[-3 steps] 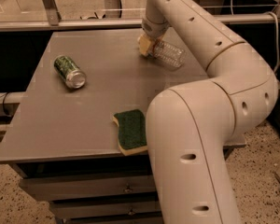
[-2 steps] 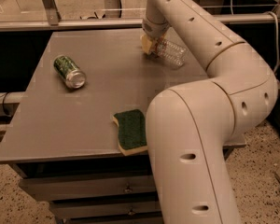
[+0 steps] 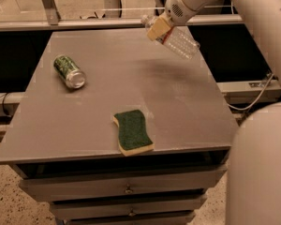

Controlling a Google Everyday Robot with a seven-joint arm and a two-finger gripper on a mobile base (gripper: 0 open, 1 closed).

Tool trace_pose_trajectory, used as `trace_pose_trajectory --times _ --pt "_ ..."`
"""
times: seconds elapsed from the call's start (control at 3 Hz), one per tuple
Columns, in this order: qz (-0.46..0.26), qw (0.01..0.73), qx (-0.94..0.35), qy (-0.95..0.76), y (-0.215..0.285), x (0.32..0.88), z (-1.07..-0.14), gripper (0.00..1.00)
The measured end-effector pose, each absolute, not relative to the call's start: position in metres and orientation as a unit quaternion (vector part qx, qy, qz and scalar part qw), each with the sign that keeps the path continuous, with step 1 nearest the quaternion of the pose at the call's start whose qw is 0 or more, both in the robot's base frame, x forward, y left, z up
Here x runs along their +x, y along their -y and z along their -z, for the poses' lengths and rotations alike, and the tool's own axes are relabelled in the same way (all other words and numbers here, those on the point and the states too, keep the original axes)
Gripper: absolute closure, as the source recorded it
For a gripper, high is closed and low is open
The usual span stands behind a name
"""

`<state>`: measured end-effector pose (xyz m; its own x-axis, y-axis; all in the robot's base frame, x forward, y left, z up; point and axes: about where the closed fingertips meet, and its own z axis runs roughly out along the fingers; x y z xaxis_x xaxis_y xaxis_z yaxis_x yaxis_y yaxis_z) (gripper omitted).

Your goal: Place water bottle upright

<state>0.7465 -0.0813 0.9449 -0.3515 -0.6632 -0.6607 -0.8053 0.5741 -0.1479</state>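
The water bottle (image 3: pixel 180 41) is a small clear ribbed plastic bottle. It hangs tilted in the air above the far right part of the grey table (image 3: pixel 122 93), its cap end up and to the left. My gripper (image 3: pixel 158 30) is shut on the bottle near its neck, with tan fingertips (image 3: pixel 155 32) across it. The cap sticks out to the left of the fingertips. The white arm reaches in from the top right.
A green metal can (image 3: pixel 69 71) lies on its side at the table's left. A green and yellow sponge (image 3: pixel 133 131) lies near the front edge. Drawers (image 3: pixel 126 189) sit below the tabletop. The robot's white body (image 3: pixel 260 168) fills the right foreground.
The gripper has lifted the bottle off the tabletop and raised it; the bottle now hangs tilted in the air. The can and the sponge have not moved.
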Motion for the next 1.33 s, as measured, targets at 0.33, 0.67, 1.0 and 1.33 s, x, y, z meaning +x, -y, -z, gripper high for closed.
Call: trace_pose_trajectory --times 0.33,0.67,1.0,1.33 --pt "-0.186 0.412 -0.458 -0.765 0.079 0.712 -0.975 1.00" --pt "-0.297 0.485 -0.445 -0.692 0.071 0.678 -0.998 1.00" --pt "-0.356 0.526 -0.434 -0.639 0.064 0.661 -1.011 1.00" --pt "-0.405 0.557 -0.421 -0.590 0.057 0.652 -1.007 1.00"
